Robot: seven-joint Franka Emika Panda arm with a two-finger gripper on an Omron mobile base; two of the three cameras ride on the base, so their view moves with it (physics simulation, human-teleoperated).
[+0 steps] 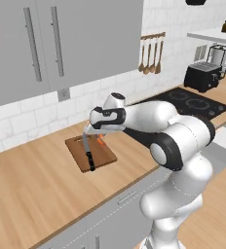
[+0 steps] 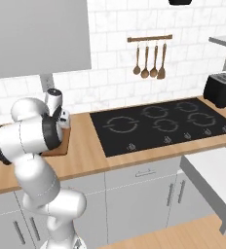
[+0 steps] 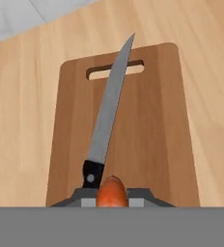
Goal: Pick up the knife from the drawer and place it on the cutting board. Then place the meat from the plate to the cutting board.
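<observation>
White arm bent low over cutting board (image 1: 103,155); hand (image 3: 112,198) clamped on meat (image 3: 112,192), beside knife (image 3: 109,108).

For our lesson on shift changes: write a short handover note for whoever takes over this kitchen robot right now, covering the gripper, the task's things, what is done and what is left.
Gripper: shut on the small orange-red curled meat, above the near end of the board.
Rectangular brown wooden cutting board: on the light wood counter, slot handle at its far end.
Slim knife with black handle and grey steel blade: lying lengthwise on the board, tip past the slot.
White-lined drawer: open, right of the black hob.
Done: knife placed; meat picked up.
Left: lower the meat onto the board beside the knife and release.
</observation>
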